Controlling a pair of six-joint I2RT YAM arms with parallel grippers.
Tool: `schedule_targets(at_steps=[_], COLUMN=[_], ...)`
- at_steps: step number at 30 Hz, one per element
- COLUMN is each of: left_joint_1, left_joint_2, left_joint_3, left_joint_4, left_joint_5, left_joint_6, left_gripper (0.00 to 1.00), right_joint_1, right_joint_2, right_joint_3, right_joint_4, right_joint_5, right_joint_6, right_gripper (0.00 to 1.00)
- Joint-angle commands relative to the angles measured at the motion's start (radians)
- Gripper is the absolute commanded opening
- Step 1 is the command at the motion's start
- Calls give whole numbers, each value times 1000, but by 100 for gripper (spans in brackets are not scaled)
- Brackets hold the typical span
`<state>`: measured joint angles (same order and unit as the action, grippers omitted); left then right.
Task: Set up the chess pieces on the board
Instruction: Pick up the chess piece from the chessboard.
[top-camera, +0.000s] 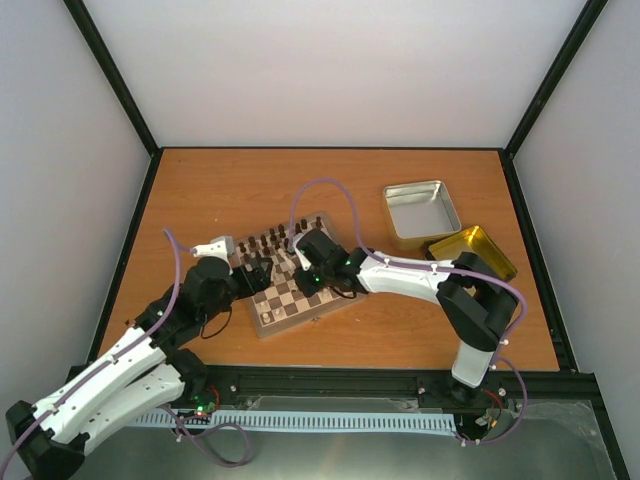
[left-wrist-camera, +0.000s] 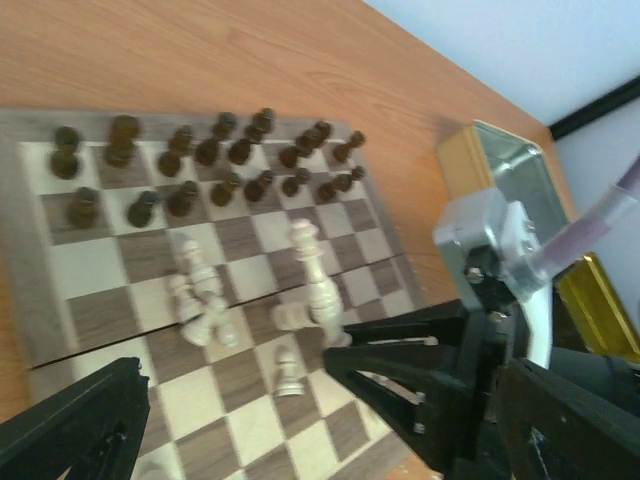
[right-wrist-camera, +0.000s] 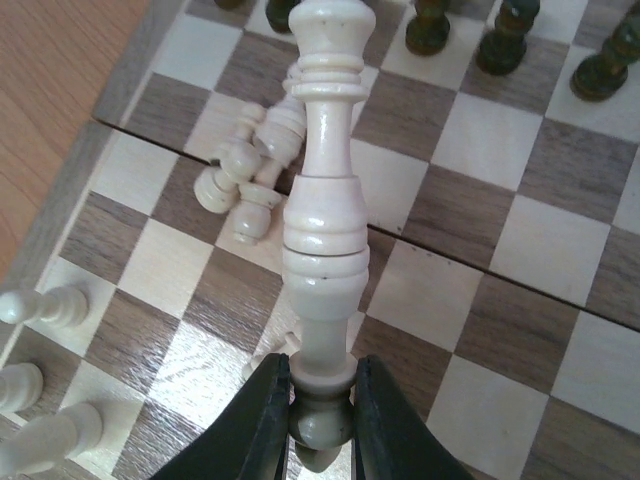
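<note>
Right tool (right-wrist-camera: 322, 400) pinches a cream chessman (right-wrist-camera: 325, 220), left tool (left-wrist-camera: 240, 405) gapes, above the board (right-wrist-camera: 480, 250) on a white-walled table (top-camera: 400, 330).

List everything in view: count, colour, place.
board: one, dark brown and cream checks, centre of the table
dark chessmen: two rows, exact count unclear, dark brown, standing along the board's far side
cream chessmen: several, pale cream, lying in a heap mid-board; a few more at the board's near edge
joined cream pieces: two, base to base, pale cream, the lower one gripped at its head above the board
tin: one, silver, open and empty, right of the board
lid: one, gold, tilted beside the tin
table: one, orange-brown wood
left gripper: one, black, open, over the board's left part
right gripper: one, black, shut on the lower of the joined cream pieces
</note>
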<state>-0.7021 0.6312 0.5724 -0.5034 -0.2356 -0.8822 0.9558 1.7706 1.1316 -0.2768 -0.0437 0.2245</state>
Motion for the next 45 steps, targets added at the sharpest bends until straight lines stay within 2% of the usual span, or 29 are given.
schedule_targets(at_steps=[1, 6, 11, 20, 32, 38, 45], left_joint_1=[31, 196, 248, 289, 292, 291, 291], left_joint_2=[42, 153, 221, 384, 452, 477, 479], left_joint_3=[13, -7, -16, 5, -9, -29, -46], left_joint_4=[163, 266, 361, 418, 504, 539, 555], left_joint_5=[162, 443, 527, 524, 554, 547, 513], left_joint_6=[-24, -30, -31, 0, 3, 7, 25], left_gripper=[93, 76, 72, 62, 37, 35, 15], right_joint_1=[-8, -8, -9, -8, -8, -8, -8], right_joint_2=[-50, -68, -83, -106, -110, -109, -103], right_joint_3=[-41, -80, -112, -142, -143, -146, -145], right_joint_4=[175, 220, 260, 294, 291, 292, 273], right_joint_5=[-24, -31, -51, -83, -107, -109, -104], right_joint_6=[-29, -37, -35, -44, -46, -42, -28], right_gripper=[4, 3, 3, 3, 3, 3, 3])
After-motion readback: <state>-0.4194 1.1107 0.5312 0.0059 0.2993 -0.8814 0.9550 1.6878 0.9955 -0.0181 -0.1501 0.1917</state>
